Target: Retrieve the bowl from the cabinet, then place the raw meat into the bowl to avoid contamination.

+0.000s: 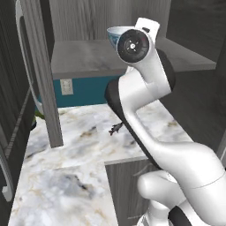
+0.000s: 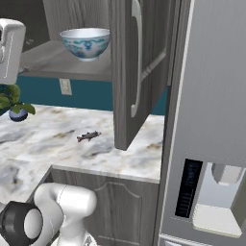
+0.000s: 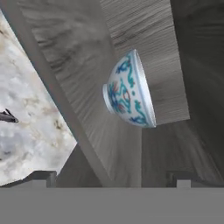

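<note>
We are on the first step: fetching the bowl, with nothing yet in the tool. Nearest us, the marble worktop carries the raw meat, lying flat near the middle of its surface, back from the front edge and just short of the open cabinet door. A potted plant sits toward the worktop's left edge by the back wall. Above and beyond, the cabinet stands open, and the bowl sits upright on its grey shelf, near the shelf's middle. In the hand view the tool's fingers sit wide apart, gripping nothing, aimed at the bowl but well short of it. Next we judge the tool must advance to straddle the rim, then pinch it.
</note>
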Available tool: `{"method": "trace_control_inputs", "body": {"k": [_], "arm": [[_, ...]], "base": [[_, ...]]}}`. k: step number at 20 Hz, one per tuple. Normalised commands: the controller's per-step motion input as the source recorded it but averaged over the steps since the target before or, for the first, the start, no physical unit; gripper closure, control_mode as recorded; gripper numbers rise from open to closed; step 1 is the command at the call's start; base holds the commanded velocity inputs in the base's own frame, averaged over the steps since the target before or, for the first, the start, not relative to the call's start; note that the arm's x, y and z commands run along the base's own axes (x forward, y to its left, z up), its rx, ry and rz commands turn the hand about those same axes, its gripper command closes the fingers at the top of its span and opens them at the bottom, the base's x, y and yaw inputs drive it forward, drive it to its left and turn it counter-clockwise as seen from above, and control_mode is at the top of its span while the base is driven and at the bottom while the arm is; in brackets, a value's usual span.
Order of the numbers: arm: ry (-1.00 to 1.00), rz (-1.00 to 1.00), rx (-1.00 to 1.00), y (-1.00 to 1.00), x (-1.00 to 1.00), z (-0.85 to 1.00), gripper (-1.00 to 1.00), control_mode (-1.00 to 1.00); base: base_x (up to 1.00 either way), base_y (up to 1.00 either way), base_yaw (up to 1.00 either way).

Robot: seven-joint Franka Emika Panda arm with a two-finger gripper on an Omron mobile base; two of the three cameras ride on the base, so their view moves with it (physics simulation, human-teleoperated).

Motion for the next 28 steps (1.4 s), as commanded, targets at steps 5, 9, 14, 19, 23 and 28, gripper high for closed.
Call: {"method": "trace_control_inputs", "body": {"k": [5, 9, 14, 19, 23, 28], "arm": [[-0.02, -0.01, -0.09, -0.12, 0.46, 0.05, -1.0, -1.0], [-0.02, 0.0, -0.06, -0.06, 0.38, 0.21, -1.0, -1.0], [-0.02, 0.0, -0.07, 0.0, 0.29, 0.16, -1.0, -1.0], [0.02, 0.0, -0.01, -0.05, 0.41, 0.0, -1.0, -1.0], [0.07, -0.02, 0.0, -0.08, 0.43, -0.01, -1.0, -1.0], [0.07, -0.02, 0.0, -0.07, 0.45, -0.01, -1.0, -1.0]], "base": [[0.0, 0.0, 0.0], [0.0, 0.0, 0.0], [0.0, 0.0, 0.0], [0.0, 0.0, 0.0], [0.0, 0.0, 0.0], [0.0, 0.0, 0.0]]}}
